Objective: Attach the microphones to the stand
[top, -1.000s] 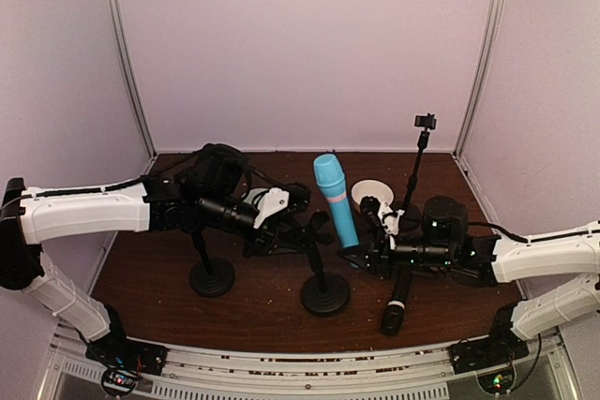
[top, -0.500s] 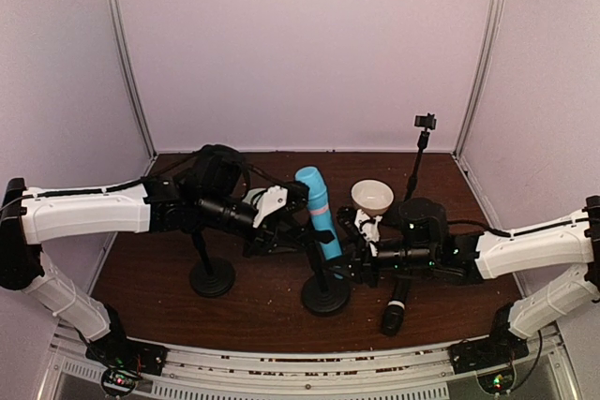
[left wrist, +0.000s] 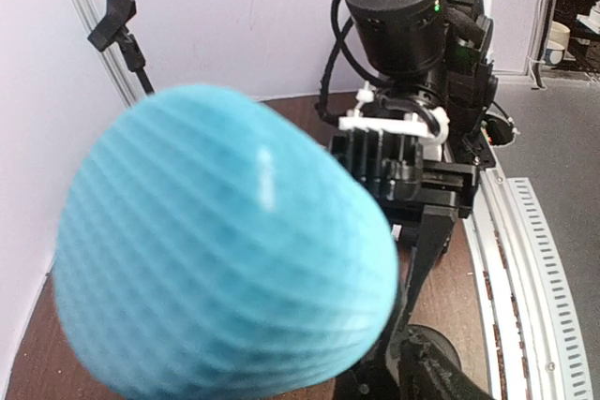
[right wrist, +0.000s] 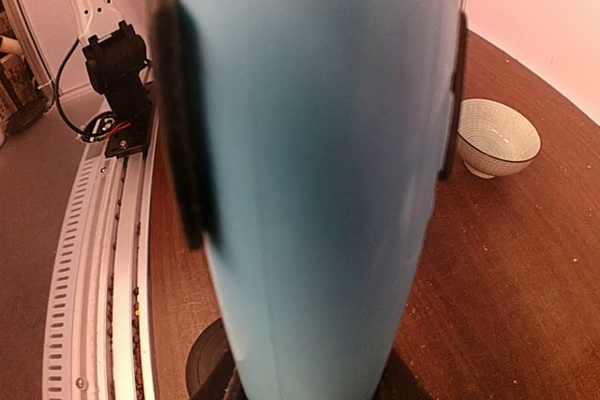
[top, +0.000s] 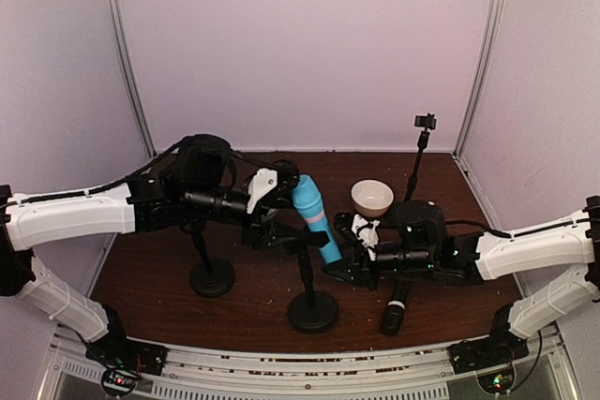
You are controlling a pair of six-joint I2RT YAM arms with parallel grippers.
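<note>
Fingers (right wrist: 185, 128) of the right gripper (top: 340, 254) were clamped on the blue microphone (top: 315, 217), one dark pad on each side of its body in the right wrist view. We saw the microphone held clear of the table (top: 141, 269). It was tilted, with its head up toward the back left and its lower end at the gripper. It crossed the top of the middle stand (top: 312, 310), whose round base sat near the front of the table. We could not tell whether it was seated in that stand's clip. The left gripper (top: 274, 217) sat just beside the upper part of the microphone, on its left. The microphone's head filled most of the left wrist view, so we could not tell whether those fingers were apart or together. Another stand, the left stand (top: 212, 277), stood beneath the left arm, its pole crossed by the arm. A bowl (top: 372, 198) sat just behind the right gripper. A thin stand (top: 422, 152) with a small clip on top rose near the back right corner. The black microphone (top: 395, 304) lay on the table at the front, its upper part hidden under the right arm.
</note>
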